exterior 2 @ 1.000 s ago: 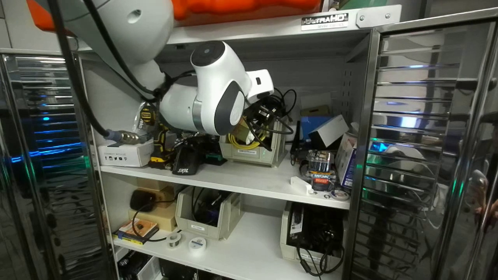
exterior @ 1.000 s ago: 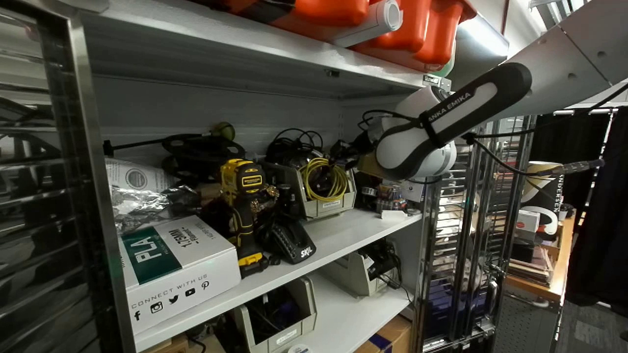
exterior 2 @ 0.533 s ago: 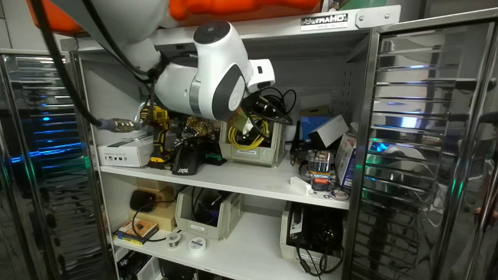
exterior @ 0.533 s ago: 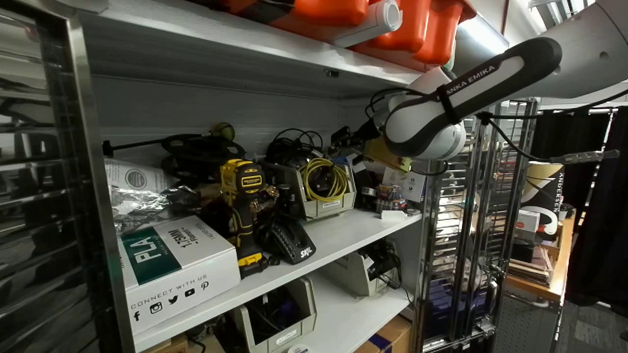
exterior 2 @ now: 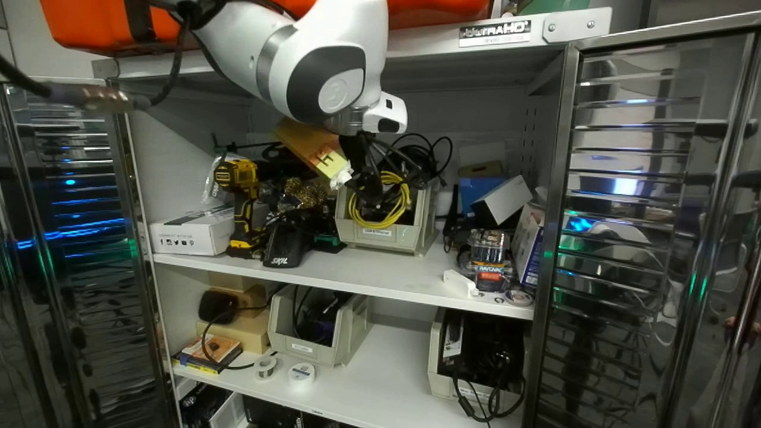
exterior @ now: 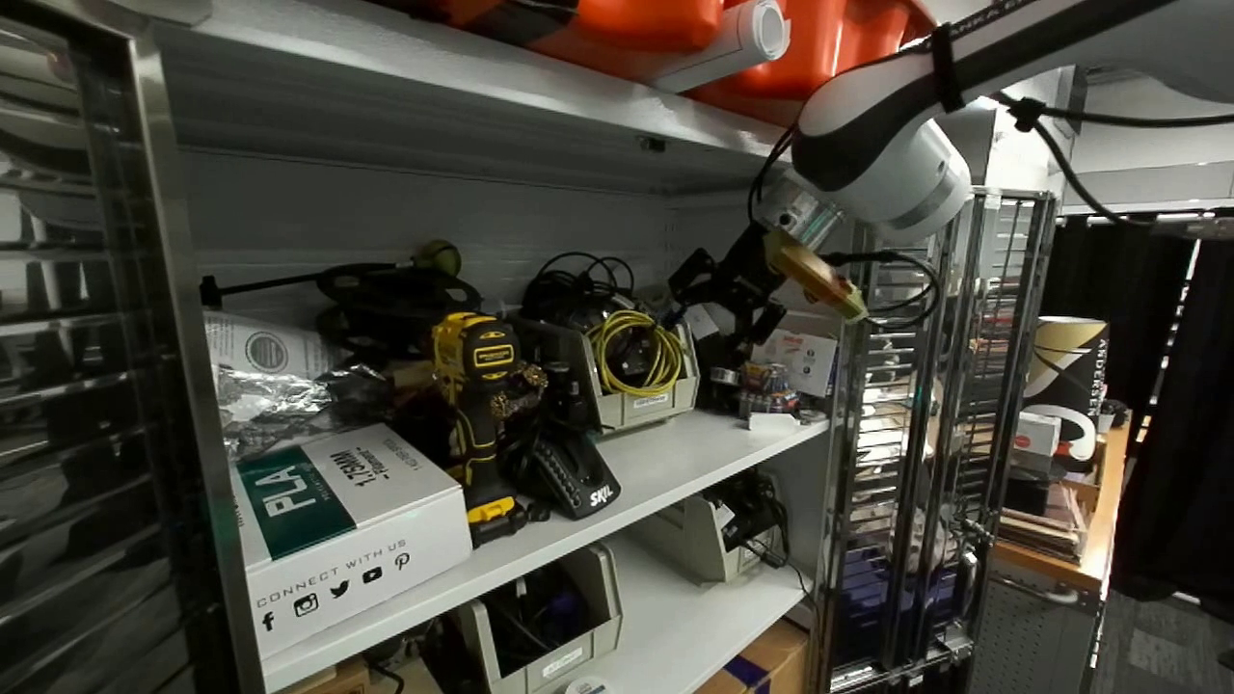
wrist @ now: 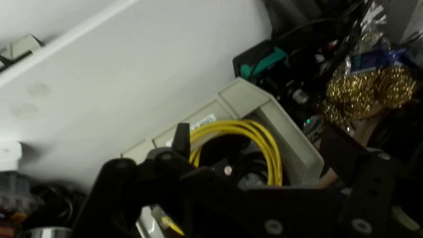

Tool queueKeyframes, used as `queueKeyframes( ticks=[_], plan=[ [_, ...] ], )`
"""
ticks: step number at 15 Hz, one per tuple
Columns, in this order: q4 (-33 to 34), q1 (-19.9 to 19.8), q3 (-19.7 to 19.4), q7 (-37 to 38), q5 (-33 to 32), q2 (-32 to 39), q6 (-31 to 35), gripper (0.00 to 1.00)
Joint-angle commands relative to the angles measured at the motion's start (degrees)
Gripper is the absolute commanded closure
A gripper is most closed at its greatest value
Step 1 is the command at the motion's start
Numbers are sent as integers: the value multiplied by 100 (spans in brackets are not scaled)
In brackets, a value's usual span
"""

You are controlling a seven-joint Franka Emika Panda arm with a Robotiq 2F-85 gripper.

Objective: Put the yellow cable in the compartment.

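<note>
The yellow cable (exterior: 667, 368) is a round coil, in view in both exterior views (exterior 2: 380, 224). It leans in the open front of a beige labelled bin (exterior: 644, 412) on the upper shelf, partly over its front lip. In the wrist view the coil (wrist: 273, 158) shows inside the bin's mouth (wrist: 246, 96), its lower part hidden behind my gripper. My gripper (exterior: 723, 306) is open, tilted downward, above and in front of the bin. In the wrist view its fingers (wrist: 259, 142) stand wide apart, with the coil seen between them and nothing held.
A yellow drill (exterior: 479, 352), SKIL charger (exterior: 578, 477) and white box (exterior: 357, 501) stand beside the bin. Batteries (exterior 2: 489, 252) and boxes (exterior 2: 504, 199) stand at its other side. More bins (exterior 2: 321, 351) are on the lower shelf. The upper cabinet board (exterior: 501, 77) hangs above.
The arm's wrist has risen and tilted, so my gripper points more steeply downward and its spread fingers show more clearly. The cable and bin have not moved.
</note>
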Motion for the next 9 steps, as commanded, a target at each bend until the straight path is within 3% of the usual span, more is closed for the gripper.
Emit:
queueKeyframes(
  ticks=[1,2,4,9],
  plan=[
    [96,-1419,1131,130,133,-459,-1639,0],
    [152,-1749,1325,-44,351,-685,-2103,0],
    [252,-2391,2006,319,-268,-378,-3024,0],
    [82,-3161,3407,1175,-1965,907,-4855,0]
  ],
)
